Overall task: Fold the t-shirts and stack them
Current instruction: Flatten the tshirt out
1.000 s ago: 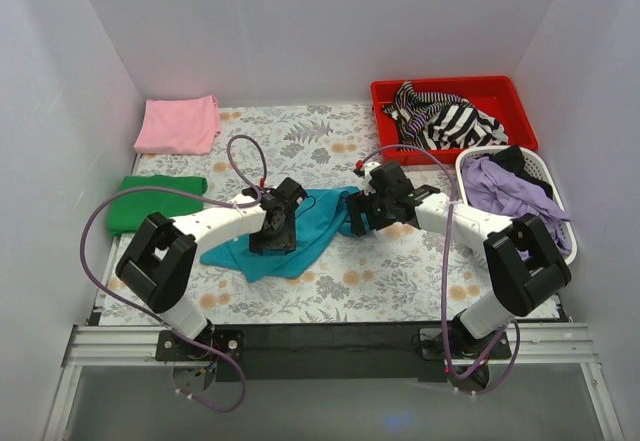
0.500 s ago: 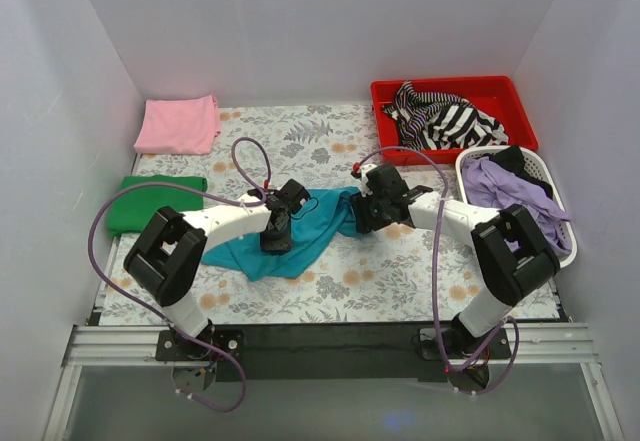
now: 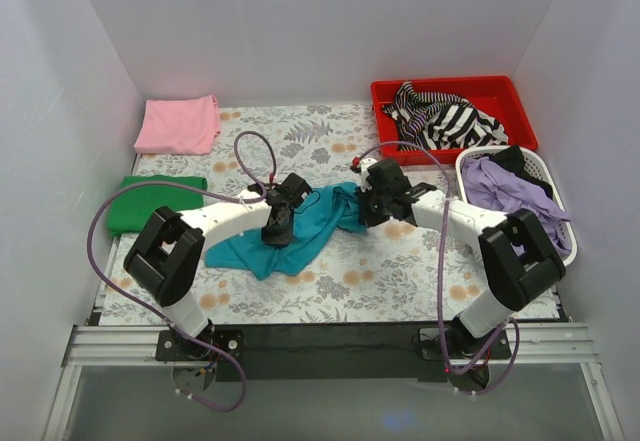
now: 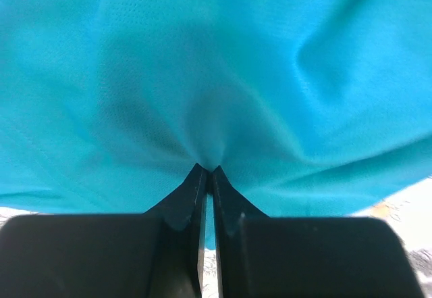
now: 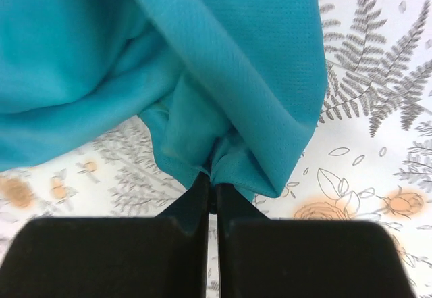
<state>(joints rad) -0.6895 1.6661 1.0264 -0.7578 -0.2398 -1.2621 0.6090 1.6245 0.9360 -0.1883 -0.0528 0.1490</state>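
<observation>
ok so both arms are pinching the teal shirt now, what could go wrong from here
The left fingers and right fingers each hold only a small pucker of the teal shirt at their tips, so it may slip out on lifting. The right pinch gathers bunched folds, perhaps several layers, so the shirt might lift crumpled instead of spreading flat.

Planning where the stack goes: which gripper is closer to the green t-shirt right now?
Left. The left gripper pinches the teal t-shirt to the right of the green t-shirt, with bare table between them. The right gripper grips its other end, farther right.
</observation>
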